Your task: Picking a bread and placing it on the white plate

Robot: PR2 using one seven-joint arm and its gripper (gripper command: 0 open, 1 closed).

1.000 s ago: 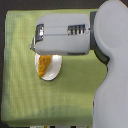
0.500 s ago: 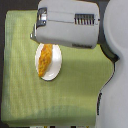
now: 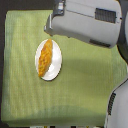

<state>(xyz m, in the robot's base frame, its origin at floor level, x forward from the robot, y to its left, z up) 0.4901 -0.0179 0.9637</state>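
Note:
The bread (image 3: 45, 57), golden-orange and elongated, lies lengthwise on the white plate (image 3: 57, 64) in the left half of the exterior view. Nothing touches it. My arm's large grey body fills the top right, and its gripper end (image 3: 52, 25) hangs above and behind the plate, apart from the bread. The fingers are blurred and merge with the grey casing, so their opening does not show.
A green cloth (image 3: 25, 95) covers the table under the plate. A dark border runs along its left and bottom edges. Part of the robot's pale body (image 3: 119, 106) shows at the lower right corner.
The arm has drawn back from over the plate toward the top right. The bread, half covered a second ago, now lies fully exposed on the plate.

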